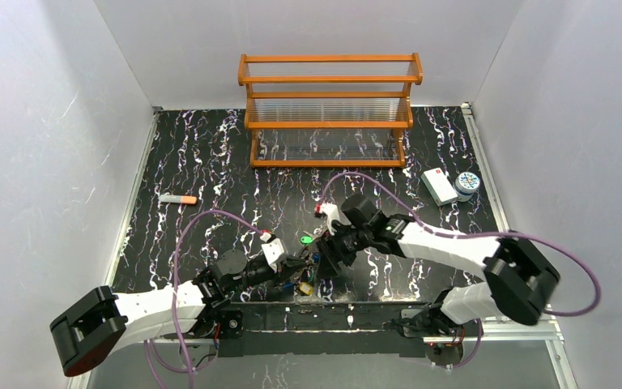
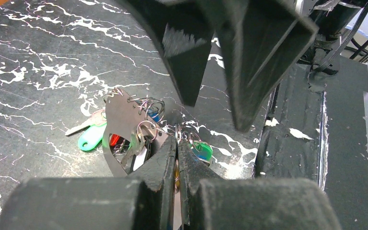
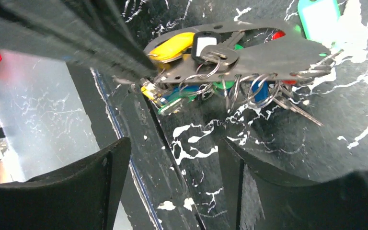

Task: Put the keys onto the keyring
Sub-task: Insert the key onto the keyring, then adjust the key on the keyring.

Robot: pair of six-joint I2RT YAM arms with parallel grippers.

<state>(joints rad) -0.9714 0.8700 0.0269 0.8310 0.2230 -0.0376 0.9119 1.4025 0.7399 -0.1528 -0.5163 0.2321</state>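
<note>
From above, your two arms meet at the near middle of the table (image 1: 210,162). The left gripper (image 1: 298,271) and right gripper (image 1: 324,261) sit close together over the keys (image 1: 304,285), which are in a tight bunch near the front edge. A green key (image 1: 306,240) shows at the bunch's far end. The rack (image 1: 330,105) stands at the back. The box (image 1: 436,185) and tin (image 1: 467,183) are off to the right, the pen (image 1: 178,198) off to the left, all well apart from the bunch.

In your left wrist view, the left fingers (image 2: 165,163) are nearly shut, with only a thin gap at the tips. They pinch the near end of the keyring (image 2: 122,112), a flat grey loop held up off the table and strung with small wire rings. The green key rests just beside its left edge; you cannot tell whether it is threaded on. A blue-green tag (image 2: 202,151) pokes out to the right of your fingertips. The right gripper's fingers hang above the bunch, spread apart, with nothing between them.

In your right wrist view, the right fingers (image 3: 110,177) stand wide apart over bare table, just short of the bunch and touching none of it. The keyring stretches across the top of the view, a yellow key (image 3: 172,46) at its left end and the green one past its right end. Several blades and rings dangle along its lower edge. The left gripper is clenched on its left end.
</note>
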